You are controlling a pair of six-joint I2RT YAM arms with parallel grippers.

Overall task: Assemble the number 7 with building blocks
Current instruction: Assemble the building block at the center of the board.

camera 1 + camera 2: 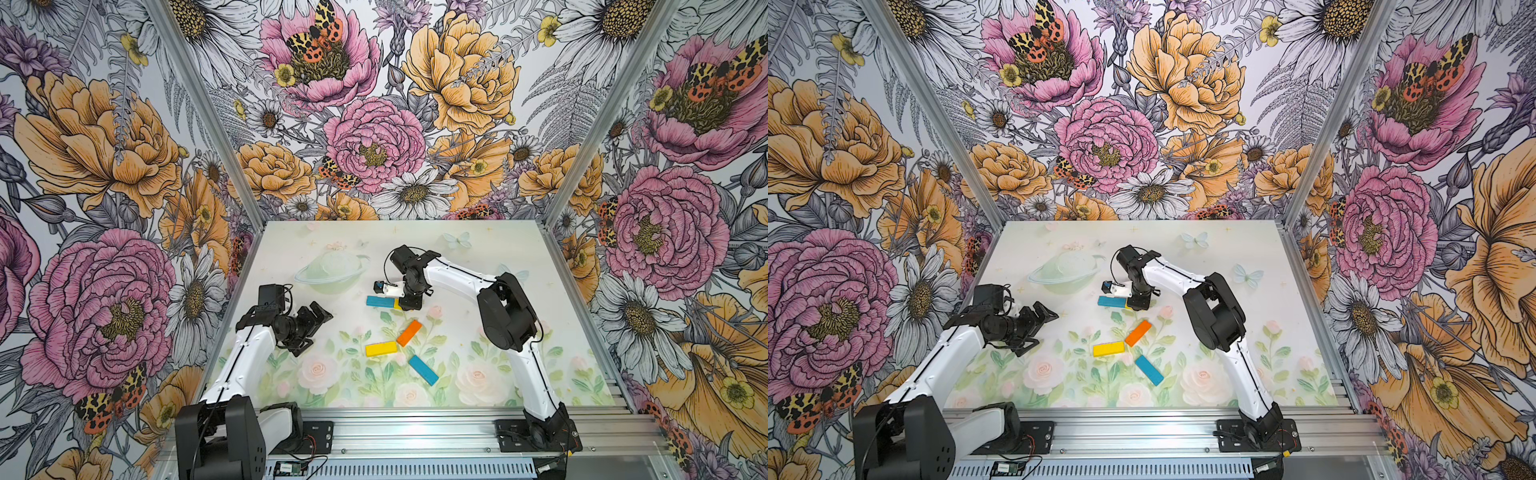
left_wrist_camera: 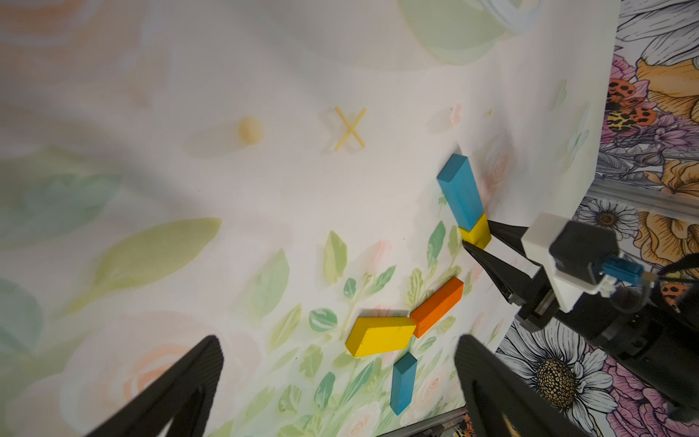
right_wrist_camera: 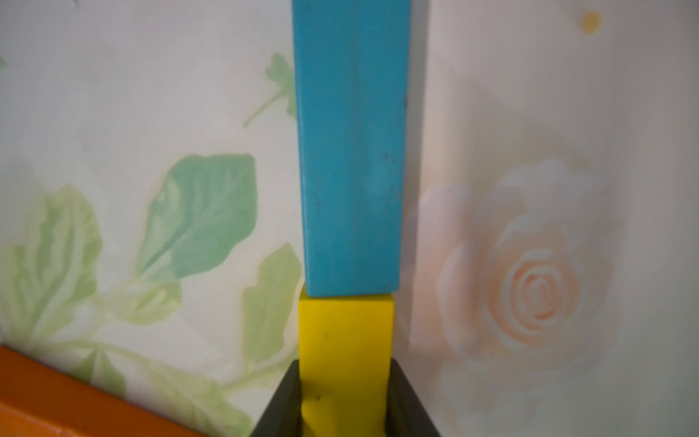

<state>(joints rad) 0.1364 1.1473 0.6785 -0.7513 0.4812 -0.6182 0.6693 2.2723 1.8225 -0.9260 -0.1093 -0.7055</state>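
Short yellow block: likely light, rigid, slick; grip side faces.
Right end effector: clamped on it.
Left end effector: spread, empty.

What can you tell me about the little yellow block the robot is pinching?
The little yellow block is a short, plain, matte bar with square edges, maybe painted wood. The right gripper's black fingers pinch its two sides. Its far end butts against the end of a blue block, in one straight row. It sits low at the flowery table; whether it rests on it is unclear.
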